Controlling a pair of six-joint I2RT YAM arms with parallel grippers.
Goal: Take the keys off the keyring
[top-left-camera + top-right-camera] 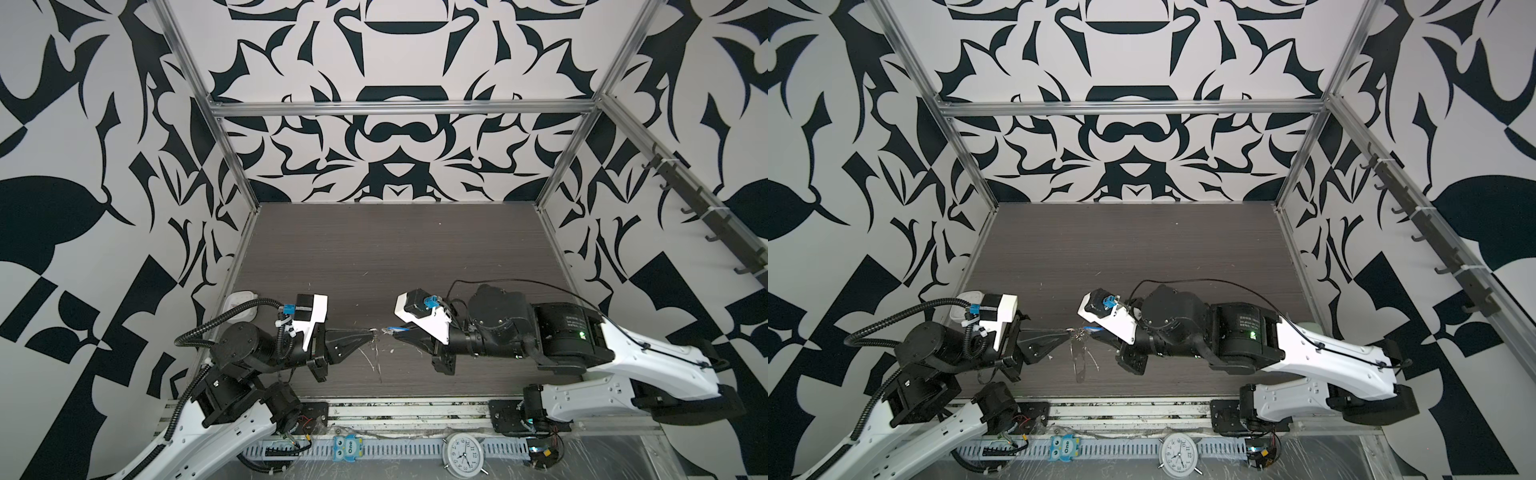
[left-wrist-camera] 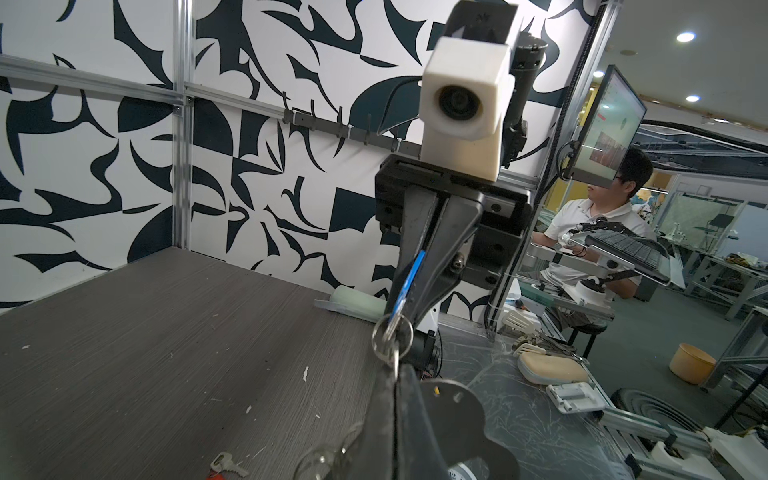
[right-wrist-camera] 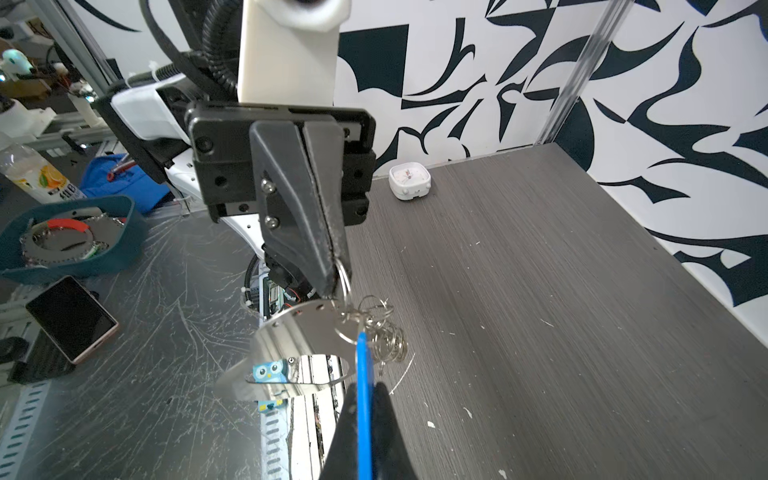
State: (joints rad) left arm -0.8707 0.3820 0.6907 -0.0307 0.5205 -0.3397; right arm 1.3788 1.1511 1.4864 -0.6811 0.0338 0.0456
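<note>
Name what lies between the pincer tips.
There, silver split rings and the blue tag bridge left pincer and right pincer, seen in the right wrist view.

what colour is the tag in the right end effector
Blue; the tag shows best in the right wrist view, edge-on in the right end effector.

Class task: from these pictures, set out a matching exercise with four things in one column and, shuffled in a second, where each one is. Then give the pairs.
1 blue tag
2 red-tagged key
3 white clock
4 keyring

A stands near the wall
B hangs from the left gripper
C lies flat on the table
D in the fingers of the right gripper

Pairs: 1-D, 2-C, 3-A, 4-B
</note>
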